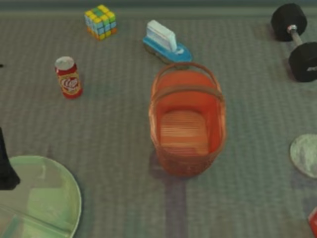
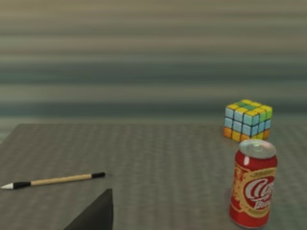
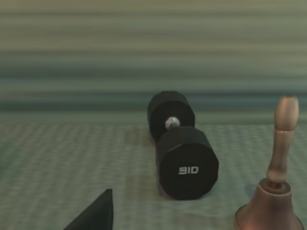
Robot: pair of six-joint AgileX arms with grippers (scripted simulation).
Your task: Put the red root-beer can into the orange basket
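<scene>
While the red root-beer can (image 1: 68, 77) is standing untouched on the tabletop (image 1: 109, 129), well apart from the empty orange basket (image 1: 186, 120), nothing is getting done yet, and I cannot tell either hand's state.

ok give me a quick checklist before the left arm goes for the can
1. Can upright on the table, silver top up: ok.
2. Space around the can: ok; the cube and brush stand well apart from it.
3. Basket upright, nothing inside: ok.
4. Basket handles arch across the opening and could catch the can on the way in: not ok, plan the drop between them.
5. Left gripper at the table's left edge, apart from the can; fingers open: cannot tell.
6. Right arm clear of the basket: ok; it does not show in the top view.
</scene>
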